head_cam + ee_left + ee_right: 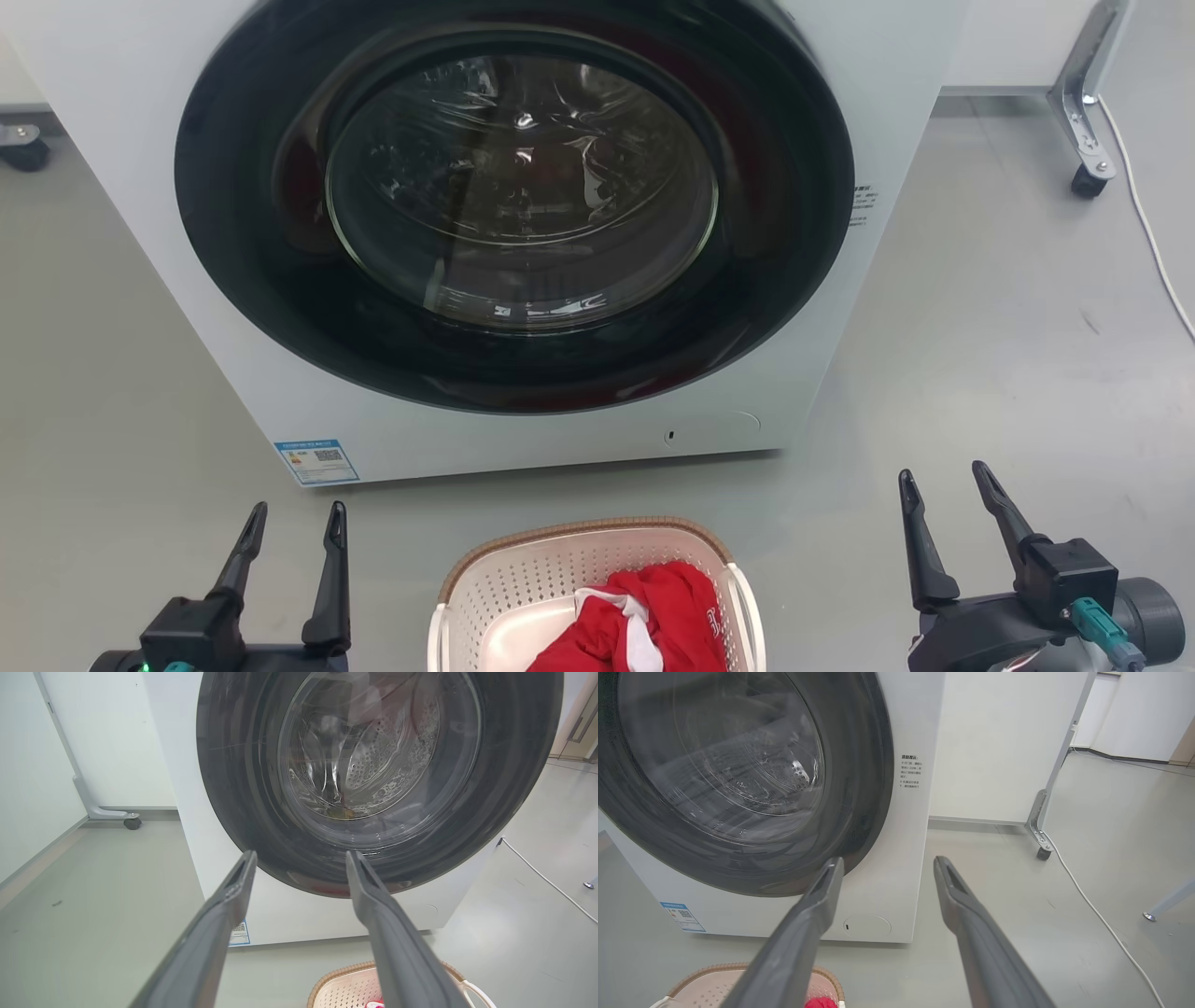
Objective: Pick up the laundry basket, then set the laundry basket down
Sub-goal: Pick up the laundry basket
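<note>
A: Nearest, at the bottom left: left gripper [297,511], fingers spread wide, gripping nothing, well left of the laundry basket [579,530].

B: And in the middle?

A: Laundry basket, resting on the floor [980,327] at the near edge, just in front of the washing machine [560,448], with red cloth [653,607] heaped inside. Then, lower right, the right gripper [943,474]: parted as well, empty, well right of the basket.

B: How far along, then?

A: Barely started, by the look of it. Not lifted yet, handles untouched. Left to do: closing in on both sides, taking hold, raising, setting down.

B: Anything hard to make out?

A: Near half of the basket, cut off by the bottom edge; handles seen in part. Partly blocked by the dark fingers in both wrist views too. Behind the door glass, glare and reflections; impossible to tell what lies in the drum.
</note>
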